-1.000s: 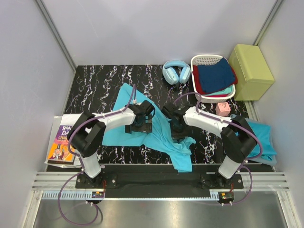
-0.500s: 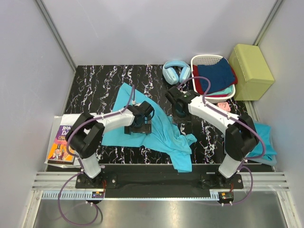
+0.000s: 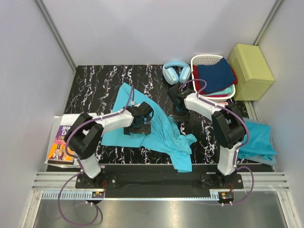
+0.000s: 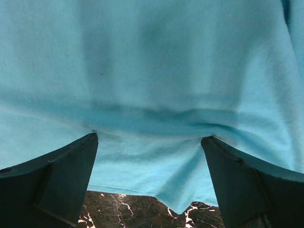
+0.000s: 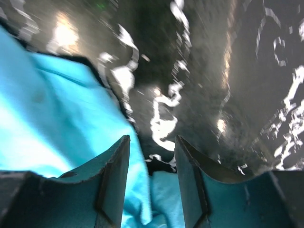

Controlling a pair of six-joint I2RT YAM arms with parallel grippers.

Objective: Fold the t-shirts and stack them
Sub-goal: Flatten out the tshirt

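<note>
One turquoise t-shirt [image 3: 159, 130] lies crumpled across the black marble table [image 3: 95, 85], its lower end hanging over the near edge. My left gripper [image 3: 137, 127] hovers low over its middle, open. In the left wrist view [image 4: 149, 137] the wide jaws frame the cloth [image 4: 152, 71] and its hem. My right gripper [image 3: 181, 115] is just off the shirt's right edge, open. Its wrist view [image 5: 152, 138] shows bare marble ahead and cloth [image 5: 52, 123] to the left, with nothing pinched. A second t-shirt [image 3: 256, 140] lies bunched at the table's right edge.
Pale blue headphones [image 3: 176, 71] sit at the back, beside a white basket [image 3: 199, 59] holding dark blue and red cloth. A yellow-green box [image 3: 251, 64] stands off the back right corner. A book [image 3: 61, 140] lies off the table's left edge.
My right gripper has opened, let go of the shirt's right part and swung toward the back of the table. The left gripper has stayed open over the shirt.
</note>
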